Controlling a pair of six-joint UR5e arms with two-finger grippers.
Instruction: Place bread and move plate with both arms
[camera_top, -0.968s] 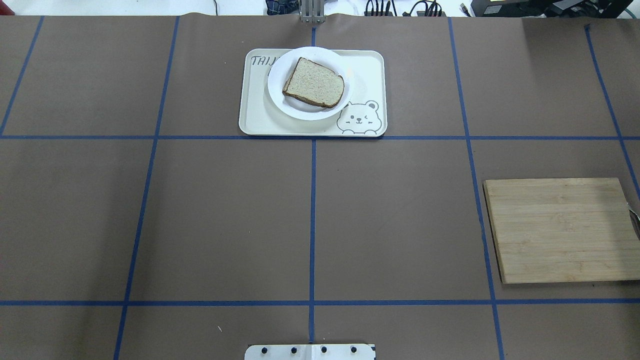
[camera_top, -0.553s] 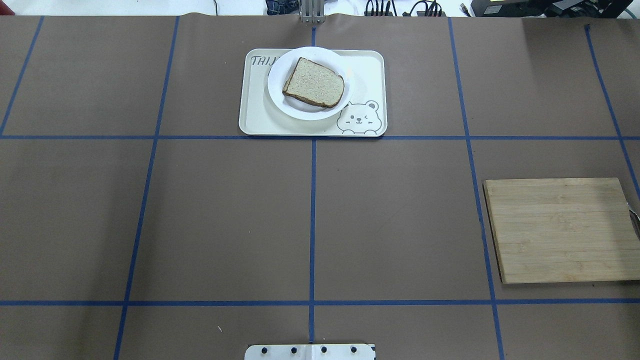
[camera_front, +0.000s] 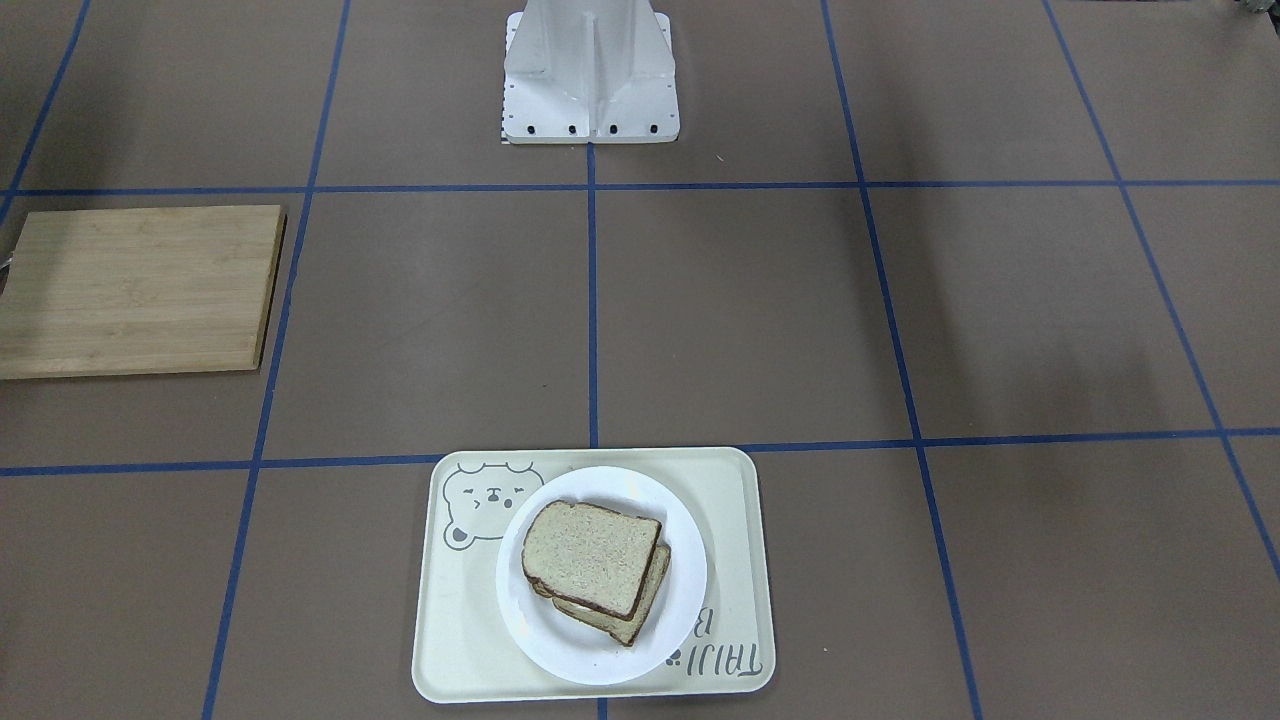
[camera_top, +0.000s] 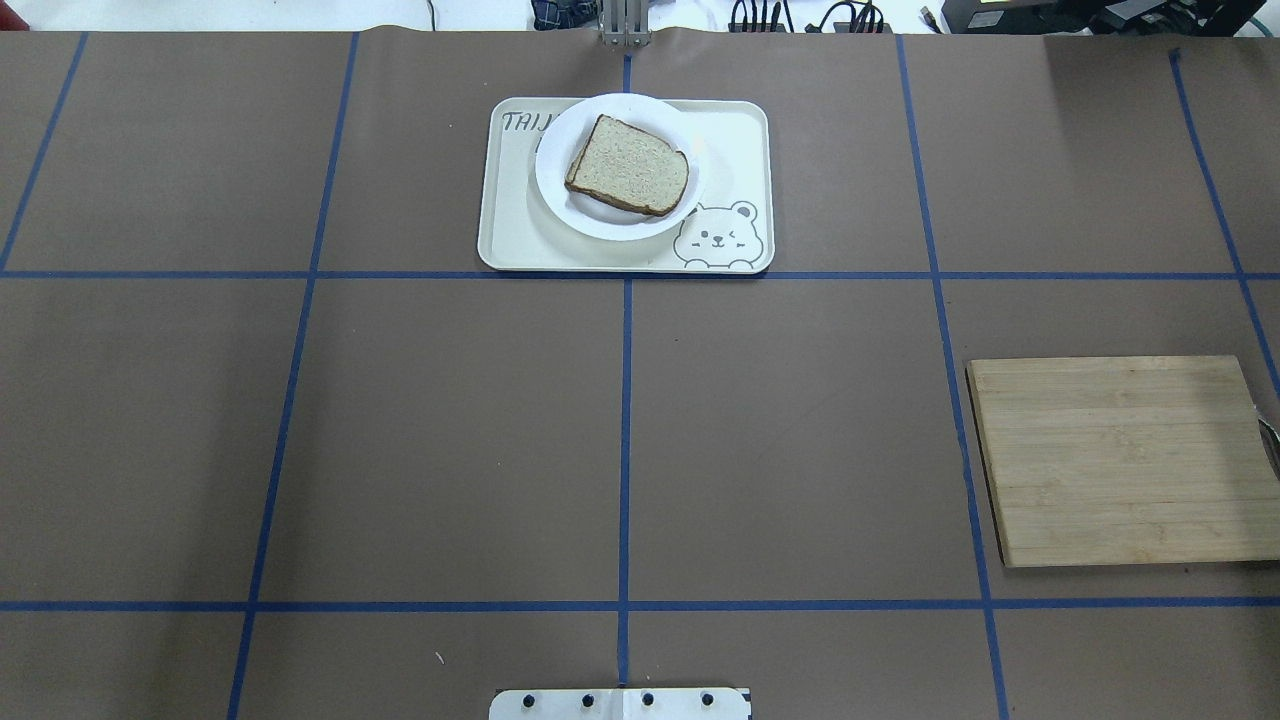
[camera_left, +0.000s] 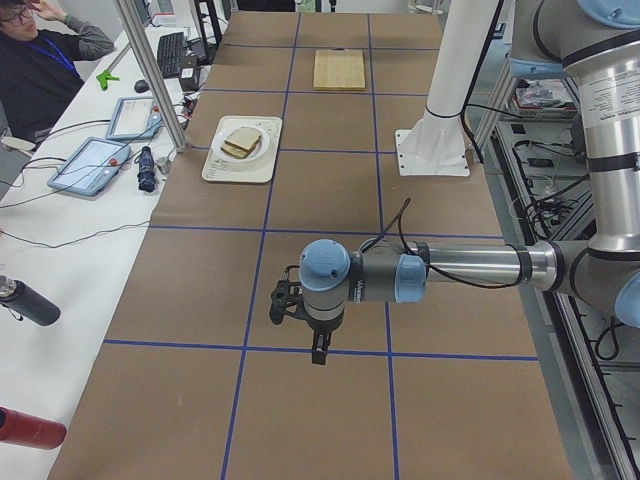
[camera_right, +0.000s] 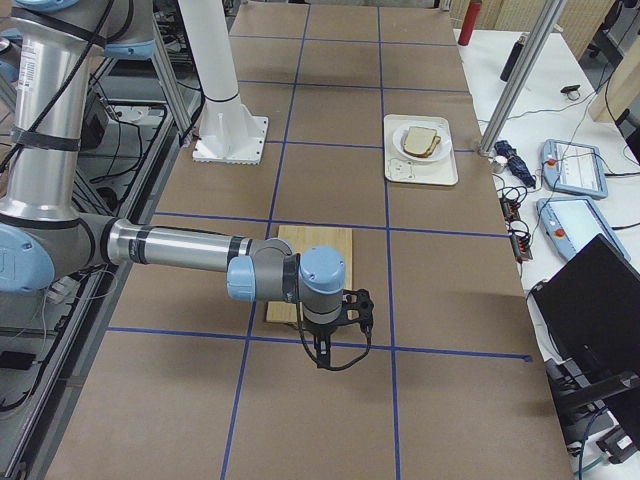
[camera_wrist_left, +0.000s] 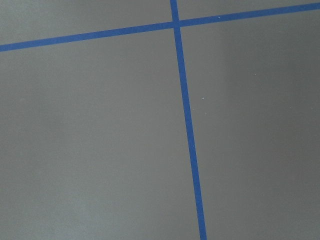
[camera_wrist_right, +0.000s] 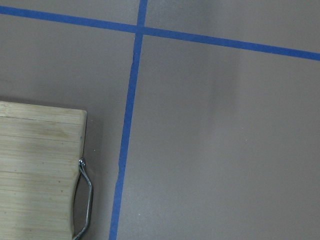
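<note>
The bread lies on top of a second slice on the white plate. The plate rests on a cream tray with a bear drawing at the table's far middle. Both arms are out of the overhead and front views. The left gripper hangs over bare table far to the left. Just off the cutting board's outer end, the right gripper also points down. I cannot tell whether either is open or shut. Both are far from the plate.
A wooden cutting board with a metal handle lies on the right half. The robot's white base stands at the near middle. A person sits beyond the table's far side, with tablets and bottles there.
</note>
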